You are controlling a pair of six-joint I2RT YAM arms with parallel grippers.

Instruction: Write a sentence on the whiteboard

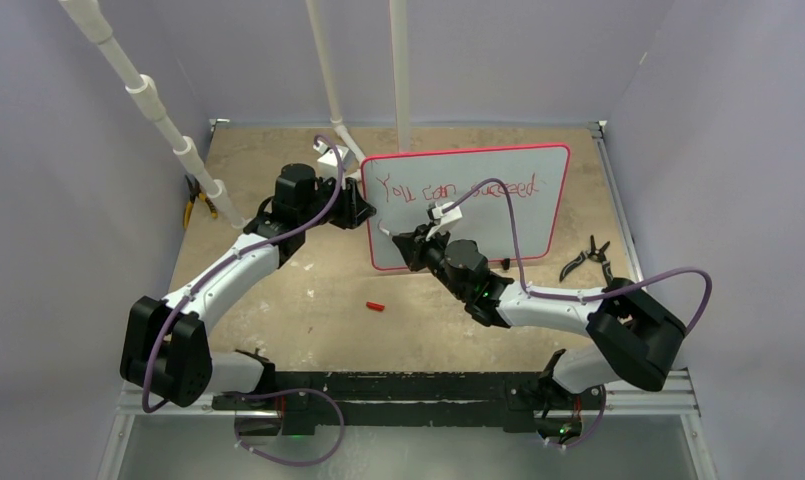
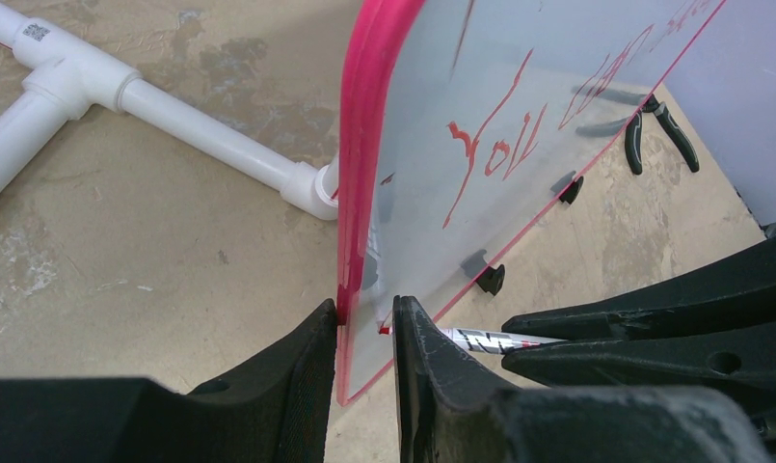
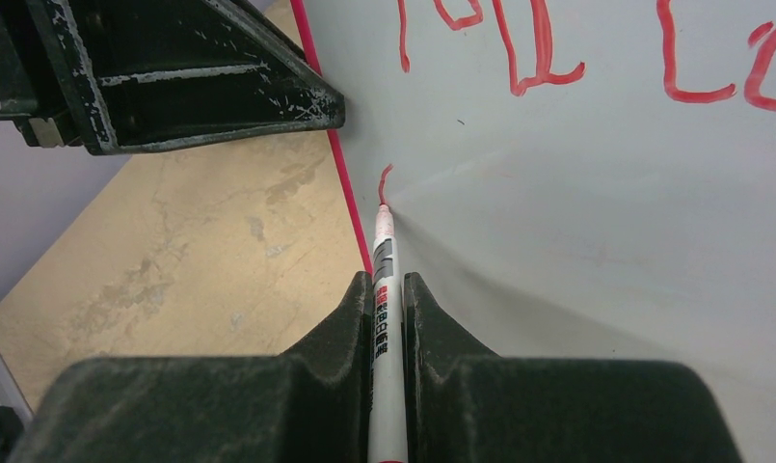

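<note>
The whiteboard (image 1: 538,215) stands upright on black feet at mid-table, with a red-pink frame. The sentence (image 1: 468,188) in red reads "You can succeed." My left gripper (image 1: 371,213) is shut on the board's left edge; in the left wrist view (image 2: 364,328) its jaws pinch the red frame (image 2: 360,145). My right gripper (image 1: 410,243) is shut on a white marker (image 3: 385,260). The marker's red tip touches the lower left of the board face (image 3: 605,193), at the end of a short red stroke (image 3: 384,178) below the lettering (image 3: 528,58).
A red marker cap (image 1: 376,306) lies on the table in front of the board. Black pliers (image 1: 588,258) lie to the board's right. White PVC pipes (image 1: 168,125) stand at the back left and behind the board. Yellow-handled pliers (image 1: 196,205) lie at the left wall.
</note>
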